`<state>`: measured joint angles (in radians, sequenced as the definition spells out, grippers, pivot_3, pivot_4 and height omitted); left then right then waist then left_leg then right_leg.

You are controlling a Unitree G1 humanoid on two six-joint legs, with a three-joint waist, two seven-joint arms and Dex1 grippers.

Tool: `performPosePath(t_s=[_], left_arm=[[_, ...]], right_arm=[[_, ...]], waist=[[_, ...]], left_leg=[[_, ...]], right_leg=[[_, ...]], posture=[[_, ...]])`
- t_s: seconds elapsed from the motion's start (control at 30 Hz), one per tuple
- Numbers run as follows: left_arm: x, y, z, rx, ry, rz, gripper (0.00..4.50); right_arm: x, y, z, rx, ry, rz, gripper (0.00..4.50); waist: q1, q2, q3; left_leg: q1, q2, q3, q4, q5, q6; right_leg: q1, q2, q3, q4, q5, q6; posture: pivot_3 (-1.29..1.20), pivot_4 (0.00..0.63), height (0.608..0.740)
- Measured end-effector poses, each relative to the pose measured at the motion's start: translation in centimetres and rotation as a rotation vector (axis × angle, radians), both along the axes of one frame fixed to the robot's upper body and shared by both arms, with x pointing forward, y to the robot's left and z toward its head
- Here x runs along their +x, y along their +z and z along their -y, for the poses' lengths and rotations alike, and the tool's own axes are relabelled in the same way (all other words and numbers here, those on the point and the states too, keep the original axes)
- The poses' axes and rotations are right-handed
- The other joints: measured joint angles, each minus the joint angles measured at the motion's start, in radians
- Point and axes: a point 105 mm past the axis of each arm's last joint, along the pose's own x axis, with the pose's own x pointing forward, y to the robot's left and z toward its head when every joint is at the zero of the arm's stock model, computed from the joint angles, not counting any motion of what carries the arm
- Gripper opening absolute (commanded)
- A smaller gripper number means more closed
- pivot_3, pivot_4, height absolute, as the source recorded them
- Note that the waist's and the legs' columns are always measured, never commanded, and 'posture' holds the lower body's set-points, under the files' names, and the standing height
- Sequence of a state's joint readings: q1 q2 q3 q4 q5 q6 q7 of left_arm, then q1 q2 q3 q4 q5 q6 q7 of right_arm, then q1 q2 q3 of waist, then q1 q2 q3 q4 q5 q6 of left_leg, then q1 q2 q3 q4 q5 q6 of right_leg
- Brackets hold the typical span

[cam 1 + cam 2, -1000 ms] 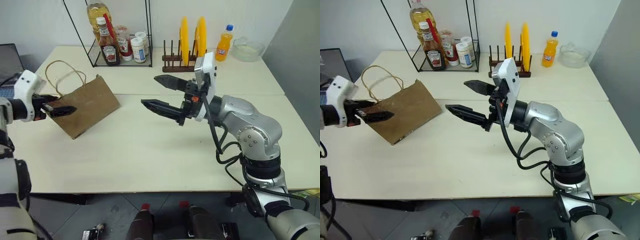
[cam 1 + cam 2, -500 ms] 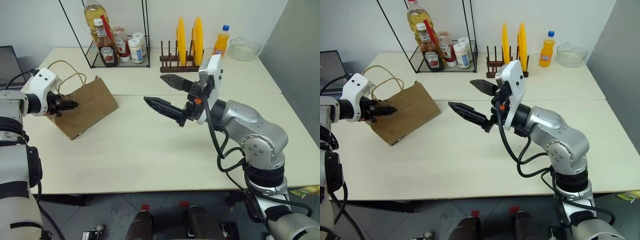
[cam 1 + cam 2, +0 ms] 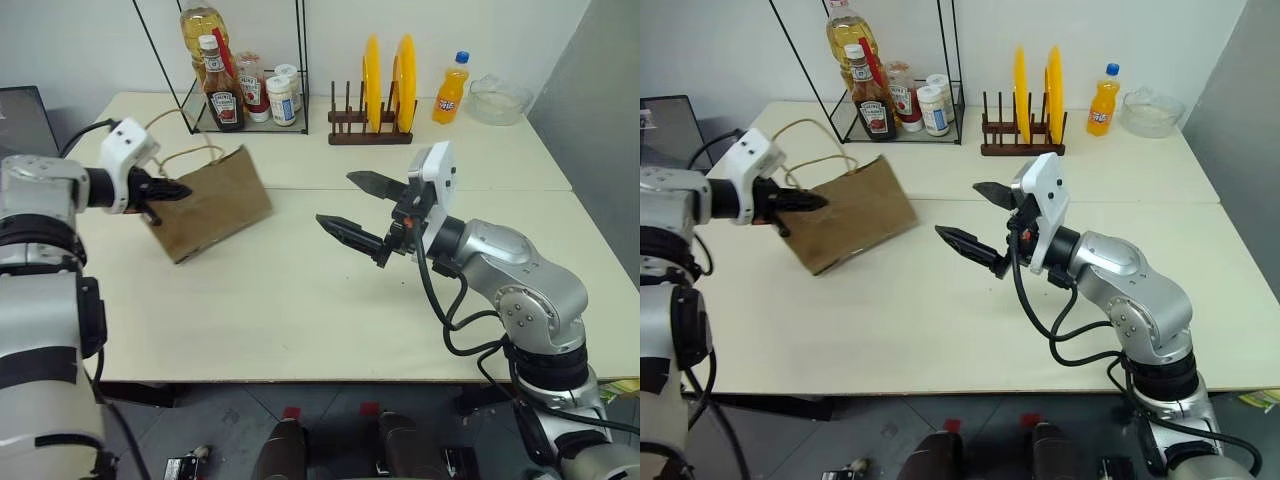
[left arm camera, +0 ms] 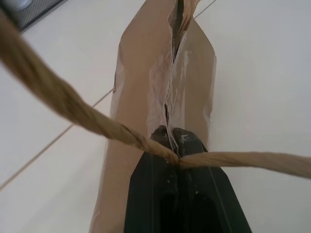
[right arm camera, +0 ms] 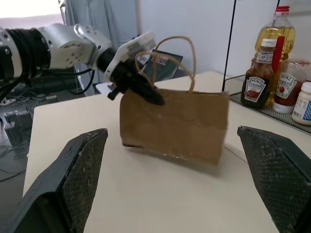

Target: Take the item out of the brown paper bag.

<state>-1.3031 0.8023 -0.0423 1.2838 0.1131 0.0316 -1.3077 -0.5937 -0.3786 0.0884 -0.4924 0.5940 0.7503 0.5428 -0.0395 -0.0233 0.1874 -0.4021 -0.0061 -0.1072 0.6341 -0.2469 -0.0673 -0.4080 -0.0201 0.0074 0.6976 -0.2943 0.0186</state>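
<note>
Two black fingers of the left gripper (image 3: 178,188) had pressed together on the top edge of the brown paper bag (image 3: 212,203), where a second before they stood spread just short of it. In the left wrist view the fingertips (image 4: 181,138) pinched the creased paper where a twisted loop handle (image 4: 73,112) joins the bag's edge. The bag had shifted toward the wire rack (image 3: 235,70) and sat tilted, its gripped top corner lifted while the far lower edge rested on the table (image 3: 300,320). The cola bottle could not be seen; whether it lay inside the bag could not be told.

The right gripper (image 3: 363,208) hung above the table well to the right of the bag, apart from it, its fingers spread wide and pointing toward the bag; it had sunk a little lower than before. The right wrist view looked between those two open fingers (image 5: 73,165) straight at the bag and the left gripper holding it.

Behind the bag, the wire rack held a bottle of oil (image 3: 200,25), ketchup bottles (image 3: 221,95) and small jars (image 3: 279,98). Farther right of the bag stood a wooden plate rack with two yellow plates (image 3: 387,70), an orange soda bottle (image 3: 451,90) and a clear bowl (image 3: 497,98). The table was pale cream, set against a white wall.
</note>
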Motion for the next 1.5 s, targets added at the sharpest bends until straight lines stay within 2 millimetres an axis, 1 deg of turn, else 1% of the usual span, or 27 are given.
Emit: performPosePath(t_s=[0.1, 0.17, 0.2, 0.27, 0.37, 0.43, 0.6, 0.7, 0.83, 0.97, 1.17, 1.3, 1.4, 1.5], left_arm=[[0.3, 0.5, 2.6, -0.013, -0.108, 0.017, 0.01], [0.6, 0.5, 6.1, -0.001, -0.244, 0.037, 0.01], [0.7, 0.2, 7.8, 0.010, -0.307, 0.045, 0.01], [0.8, -0.5, 10.3, 0.029, -0.394, 0.057, 0.01], [0.9, -1.4, 13.1, 0.081, -0.477, 0.082, 0.01], [1.1, -1.8, 13.9, 0.122, -0.495, 0.103, 0.01], [1.7, -1.9, 13.9, 0.228, -0.474, 0.152, 0.01], [2.1, -1.9, 13.7, 0.239, -0.437, 0.168, 0.01], [2.2, -1.9, 13.6, 0.246, -0.428, 0.170, 0.01], [2.1, -1.8, 13.2, 0.244, -0.423, 0.167, 0.01], [2.1, -1.9, 13.1, 0.241, -0.420, 0.170, 0.01], [2.2, -1.8, 13.2, 0.227, -0.417, 0.180, 1.00], [2.1, -1.6, 13.1, 0.208, -0.419, 0.183, 1.90], [1.8, -1.2, 12.4, 0.189, -0.429, 0.172, 2.82]], right_arm=[[-0.3, 0.2, 0.2, -0.001, 0.001, 0.014, 4.50], [-0.1, 0.4, 1.0, -0.010, -0.024, 0.021, 4.50], [-0.1, 0.5, 1.0, -0.008, -0.026, 0.024, 4.50], [-0.1, 0.5, 1.0, -0.006, -0.025, 0.024, 4.50], [0.1, 0.6, 1.1, -0.004, -0.037, 0.026, 4.50], [0.3, 0.7, 1.2, -0.004, -0.053, 0.028, 4.50], [0.6, 0.7, 1.6, -0.006, -0.091, 0.030, 4.50], [0.9, 0.1, 2.2, -0.013, -0.135, 0.016, 4.50], [1.3, 0.0, 3.0, -0.027, -0.187, 0.020, 4.50], [1.6, -0.9, 4.0, -0.044, -0.231, 0.000, 4.50], [1.9, -1.0, 4.3, -0.043, -0.266, 0.005, 4.50], [2.2, -1.1, 4.3, -0.038, -0.272, -0.003, 4.50], [2.2, -1.2, 4.3, -0.042, -0.279, 0.000, 4.50], [2.3, -1.2, 4.4, -0.045, -0.283, 0.002, 4.50]], waist=[[-0.008, 0.000, 0.000], [-0.011, 0.000, 0.000], [-0.011, 0.000, 0.000], [-0.012, 0.000, 0.000], [-0.023, 0.000, 0.000], [-0.028, 0.000, 0.000], [-0.033, 0.000, 0.000], [-0.033, 0.000, 0.000], [-0.033, 0.000, 0.000], [-0.033, 0.000, 0.000], [-0.033, 0.000, 0.000], [-0.032, 0.000, 0.000], [-0.033, 0.000, 0.000], [-0.034, 0.000, 0.000]], left_leg=[[0.000, 0.000, 0.000, 0.000, 0.000, 0.000], [0.000, 0.000, 0.000, 0.000, 0.000, 0.000], [0.000, 0.000, 0.000, 0.001, 0.000, 0.000], [0.000, 0.000, 0.001, 0.001, 0.000, 0.000], [0.001, 0.000, 0.002, 0.001, 0.000, 0.000], [0.001, 0.001, 0.002, 0.001, 0.000, 0.000], [0.001, 0.000, 0.002, 0.001, 0.000, 0.000], [0.001, 0.000, 0.002, 0.001, 0.000, 0.000], [0.001, 0.000, 0.002, 0.001, 0.000, 0.000], [0.001, 0.000, 0.002, 0.001, 0.000, 0.000], [0.001, 0.000, 0.002, 0.002, 0.000, 0.000], [0.001, 0.000, 0.002, 0.002, 0.000, 0.000], [0.001, 0.000, 0.002, 0.002, 0.000, 0.000], [0.001, 0.000, 0.002, 0.002, 0.000, 0.000]], right_leg=[[0.000, 0.000, 0.000, 0.000, 0.000, 0.000], [0.000, 0.000, 0.000, 0.000, 0.000, 0.000], [0.000, 0.000, 0.000, 0.000, 0.000, 0.000], [0.000, 0.000, 0.001, 0.000, 0.000, 0.000], [0.000, 0.000, 0.002, 0.001, 0.000, 0.000], [0.000, 0.001, 0.003, 0.001, 0.000, 0.000], [0.000, 0.001, 0.003, 0.002, 0.000, 0.000], [0.000, 0.000, 0.003, 0.002, 0.000, 0.000], [0.000, 0.001, 0.003, 0.002, 0.000, 0.000], [0.000, 0.001, 0.003, 0.002, 0.000, 0.000], [0.000, 0.001, 0.003, 0.002, 0.000, 0.000], [0.000, 0.001, 0.003, 0.002, 0.000, 0.000], [0.000, 0.001, 0.003, 0.002, 0.000, 0.000], [0.000, 0.001, 0.003, 0.002, 0.000, 0.000]], posture=[[0.00, 0.150, 0.740], [0.00, 0.150, 0.740], [0.00, 0.150, 0.740], [0.00, 0.150, 0.740], [0.00, 0.150, 0.740], [0.00, 0.150, 0.740], [0.00, 0.150, 0.740], [0.00, 0.150, 0.740], [0.00, 0.150, 0.740], [0.00, 0.150, 0.740], [0.00, 0.150, 0.740], [0.00, 0.150, 0.740], [0.00, 0.150, 0.740], [0.00, 0.150, 0.740]])
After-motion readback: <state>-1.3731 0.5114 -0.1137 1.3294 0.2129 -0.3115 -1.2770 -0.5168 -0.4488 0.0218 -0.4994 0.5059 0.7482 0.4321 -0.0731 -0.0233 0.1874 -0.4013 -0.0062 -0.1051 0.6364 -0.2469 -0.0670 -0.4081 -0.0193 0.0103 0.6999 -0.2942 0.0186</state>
